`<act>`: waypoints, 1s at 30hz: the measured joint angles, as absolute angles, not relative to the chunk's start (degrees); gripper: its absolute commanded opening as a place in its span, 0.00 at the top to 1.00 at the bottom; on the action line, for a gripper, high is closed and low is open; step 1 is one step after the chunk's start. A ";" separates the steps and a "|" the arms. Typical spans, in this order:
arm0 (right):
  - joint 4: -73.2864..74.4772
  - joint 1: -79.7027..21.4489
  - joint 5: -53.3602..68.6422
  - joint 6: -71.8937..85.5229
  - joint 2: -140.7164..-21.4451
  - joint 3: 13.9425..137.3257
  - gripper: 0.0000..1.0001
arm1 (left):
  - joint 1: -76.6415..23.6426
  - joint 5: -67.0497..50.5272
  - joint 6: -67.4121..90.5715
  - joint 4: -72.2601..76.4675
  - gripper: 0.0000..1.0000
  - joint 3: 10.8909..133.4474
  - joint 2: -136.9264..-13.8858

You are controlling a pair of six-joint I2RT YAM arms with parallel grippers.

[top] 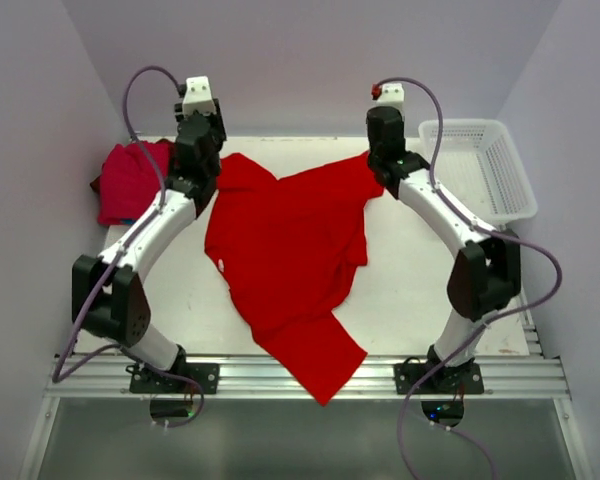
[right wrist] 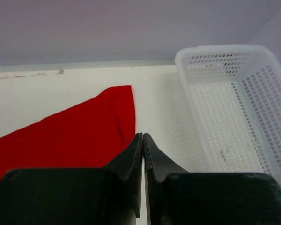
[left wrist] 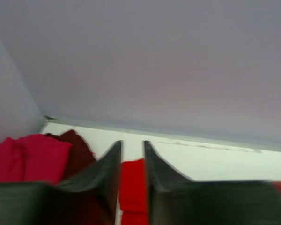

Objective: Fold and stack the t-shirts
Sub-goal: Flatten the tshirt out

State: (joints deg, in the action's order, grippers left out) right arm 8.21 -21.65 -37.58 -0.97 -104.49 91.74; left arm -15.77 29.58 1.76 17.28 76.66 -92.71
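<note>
One large red t-shirt (top: pixel 285 250) lies unfolded mid-surface, overhanging the near edge; folded t-shirts (top: pixel 130 185) wait at the far left corner. Left jaws stand apart, right jaws closed and empty.

You're looking past your left gripper (left wrist: pixel 132 146), its fingers (left wrist: pixel 103 173) standing a little apart. A strip of the bright red t-shirt (left wrist: pixel 132 187) is showing in the gap. Off to the left, a folded red shirt (left wrist: pixel 33 157) is lying on the white table (left wrist: pixel 210 161), with a dark maroon one (left wrist: pixel 77 150) peeking out just behind it.
</note>
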 measured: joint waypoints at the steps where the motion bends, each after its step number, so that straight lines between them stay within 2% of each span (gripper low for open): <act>1: 8.21 -22.85 -37.28 0.91 -101.69 90.35 1.00 | -17.80 29.06 3.27 16.71 1.00 75.16 -90.00; 5: 10.96 -27.09 -34.96 7.18 -93.49 84.95 1.00 | -24.95 26.46 9.63 12.95 1.00 67.46 -82.21; 8: 13.39 -28.21 -32.14 11.86 -89.47 77.25 1.00 | -28.12 24.71 14.72 10.22 1.00 57.19 -77.71; 12: 18.70 -27.99 -28.84 19.05 -87.29 65.87 1.00 | -31.86 22.35 21.21 5.93 1.00 43.07 -72.55; 15: 22.74 -27.97 -27.14 23.83 -86.39 59.70 1.00 | -34.06 19.84 25.04 3.25 1.00 37.06 -68.60; 23: 24.23 -27.94 -22.31 30.94 -83.74 50.30 1.00 | -37.30 14.11 32.38 3.09 1.00 34.48 -62.98; 30: 15.35 -26.85 -9.58 31.90 -91.77 48.23 1.00 | -40.86 12.82 35.99 3.33 1.00 32.84 -63.09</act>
State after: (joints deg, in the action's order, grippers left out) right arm 15.35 -26.85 -9.58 31.90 -91.77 48.23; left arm -40.86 12.82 35.99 3.33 32.84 -63.09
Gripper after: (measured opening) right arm 0.009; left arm 0.004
